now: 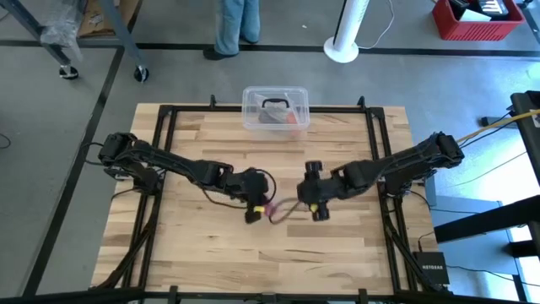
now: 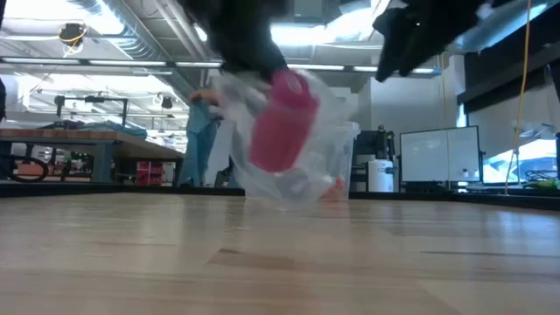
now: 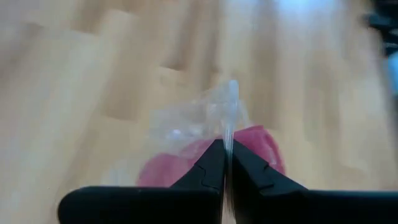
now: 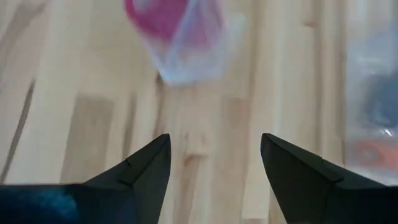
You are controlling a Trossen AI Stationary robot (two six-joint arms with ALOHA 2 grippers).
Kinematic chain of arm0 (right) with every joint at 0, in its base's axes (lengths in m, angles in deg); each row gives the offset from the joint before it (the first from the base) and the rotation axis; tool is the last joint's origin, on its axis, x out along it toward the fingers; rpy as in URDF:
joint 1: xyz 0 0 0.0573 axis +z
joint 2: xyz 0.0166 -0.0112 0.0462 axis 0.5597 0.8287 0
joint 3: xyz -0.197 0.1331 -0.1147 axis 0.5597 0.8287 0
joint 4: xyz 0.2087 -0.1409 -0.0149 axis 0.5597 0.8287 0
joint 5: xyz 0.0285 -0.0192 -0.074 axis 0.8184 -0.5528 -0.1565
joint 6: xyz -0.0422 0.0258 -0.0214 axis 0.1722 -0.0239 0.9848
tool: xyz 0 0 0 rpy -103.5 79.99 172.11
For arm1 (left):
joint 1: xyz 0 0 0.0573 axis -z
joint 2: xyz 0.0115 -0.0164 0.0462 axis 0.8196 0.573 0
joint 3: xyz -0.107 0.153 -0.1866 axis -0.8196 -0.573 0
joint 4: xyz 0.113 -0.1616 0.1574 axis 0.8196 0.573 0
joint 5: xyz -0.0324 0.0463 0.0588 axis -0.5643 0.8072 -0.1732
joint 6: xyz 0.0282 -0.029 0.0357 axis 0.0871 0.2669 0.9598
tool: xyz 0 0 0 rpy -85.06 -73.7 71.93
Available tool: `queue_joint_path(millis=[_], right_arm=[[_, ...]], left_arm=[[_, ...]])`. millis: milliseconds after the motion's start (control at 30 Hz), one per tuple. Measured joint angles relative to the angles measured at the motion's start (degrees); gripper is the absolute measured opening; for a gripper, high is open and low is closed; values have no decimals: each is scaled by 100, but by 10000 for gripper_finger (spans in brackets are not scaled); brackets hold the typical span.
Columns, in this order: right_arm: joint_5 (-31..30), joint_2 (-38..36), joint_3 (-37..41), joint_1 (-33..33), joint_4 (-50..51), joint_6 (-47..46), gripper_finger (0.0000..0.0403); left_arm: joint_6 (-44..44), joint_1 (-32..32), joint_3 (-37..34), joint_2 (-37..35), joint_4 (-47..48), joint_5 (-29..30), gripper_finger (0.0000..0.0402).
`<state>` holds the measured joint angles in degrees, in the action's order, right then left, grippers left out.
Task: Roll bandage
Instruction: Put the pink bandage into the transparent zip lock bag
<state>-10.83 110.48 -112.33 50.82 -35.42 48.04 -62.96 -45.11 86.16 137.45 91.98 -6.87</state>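
Clear plastic film is pinched between our left gripper's [image 3: 224,163] closed fingers: one small clear plastic bag [image 2: 302,171], lifted off the wooden table [image 1: 194,245], with one pink bandage roll [image 2: 282,122] inside. Our right gripper [image 4: 214,155], fingers apart, hangs near the bag. One clear lidded plastic box [image 1: 275,109] sits well behind the bag.

Left end effector [image 3: 225,163] pinched closed, apparently raised; right end effector [image 4: 214,158] spread.
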Motion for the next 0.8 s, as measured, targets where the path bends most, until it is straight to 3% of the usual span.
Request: queue_joint_path(millis=[100, 267, 400, 800], right_arm=[[42, -41, 291, 145, -518, 186, 250], [26, -59, 1255, 313, -2745, 763, 250], [-555, -59, 1940, 311, -3989, 930, 250], [-755, -59, 2184, 268, -4559, 1078, 243]], left_arm=[[-286, 57, 0, -248, 144, -183, 5], [-593, 48, 9, -398, 9, 590, 5], [-539, 52, 9, -373, 33, 612, 5], [-241, 59, 9, -356, -131, 607, 5]])
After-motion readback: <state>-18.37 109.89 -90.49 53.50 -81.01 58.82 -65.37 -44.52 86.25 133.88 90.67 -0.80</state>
